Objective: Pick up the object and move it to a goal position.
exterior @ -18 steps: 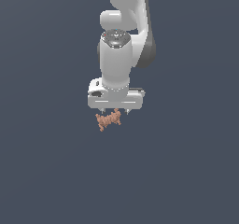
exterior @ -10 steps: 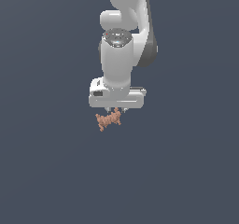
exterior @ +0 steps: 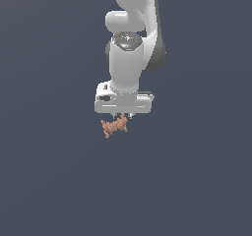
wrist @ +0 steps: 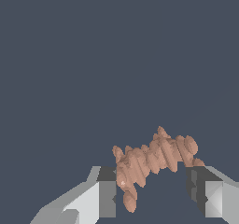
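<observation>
While the object hangs just under the gripper in the exterior view, the wrist view shows it lying across the gap between the two fingers, its knobbly ends reaching only about to them on both sides. Whether the pads truly pinch it I cannot tell: in the wrist view dark gaps show between the pads and the orange-brown body, yet it sits squarely between them. No shadow or contact line shows under it, so whether it rests on the surface or is already lifted is also unclear.

By my judgement, the reach is done and the grasp is at or near its closing; the carry to the goal position is still to come. No goal marker shows in either view, so how far it must travel cannot be read.

Going from the exterior view's left to its right, only plain dark grey surface, then the arm above the object, then plain surface again. Nothing stands in the way.
</observation>
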Robot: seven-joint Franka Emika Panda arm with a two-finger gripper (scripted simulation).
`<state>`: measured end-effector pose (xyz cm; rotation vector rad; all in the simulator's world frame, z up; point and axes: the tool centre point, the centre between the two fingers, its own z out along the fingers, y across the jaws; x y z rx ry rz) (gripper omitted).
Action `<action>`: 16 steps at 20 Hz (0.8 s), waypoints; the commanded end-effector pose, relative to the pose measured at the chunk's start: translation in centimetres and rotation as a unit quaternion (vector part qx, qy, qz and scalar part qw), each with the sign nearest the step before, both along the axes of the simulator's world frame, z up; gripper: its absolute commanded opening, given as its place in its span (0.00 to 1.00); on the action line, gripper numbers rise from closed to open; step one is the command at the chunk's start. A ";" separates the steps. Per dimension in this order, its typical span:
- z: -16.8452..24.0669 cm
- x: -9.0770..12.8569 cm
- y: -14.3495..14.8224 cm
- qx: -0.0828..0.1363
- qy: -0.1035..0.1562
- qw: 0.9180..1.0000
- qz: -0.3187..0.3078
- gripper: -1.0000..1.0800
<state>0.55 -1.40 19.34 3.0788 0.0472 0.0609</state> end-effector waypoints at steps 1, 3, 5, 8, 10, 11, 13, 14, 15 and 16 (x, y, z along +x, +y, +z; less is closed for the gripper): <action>-0.3 -0.3 -0.1 -0.010 0.000 1.000 0.008 0.62; -0.6 -0.6 -0.2 -0.021 -0.001 1.000 0.016 0.62; -1.0 -0.9 -0.2 -0.033 -0.001 0.999 0.026 0.62; -1.6 -1.6 -0.3 -0.054 -0.002 0.998 0.045 0.62; -2.0 -2.1 -0.4 -0.070 -0.004 0.996 0.060 0.62; -2.3 -2.4 -0.4 -0.078 -0.004 0.995 0.068 0.62; -2.8 -2.9 -0.4 -0.093 -0.006 0.992 0.086 0.62; -3.0 -3.2 -0.3 -0.100 -0.006 0.990 0.095 0.62; -3.3 -3.5 -0.3 -0.107 -0.007 0.989 0.104 0.62; -3.5 -3.8 -0.2 -0.114 -0.008 0.987 0.113 0.62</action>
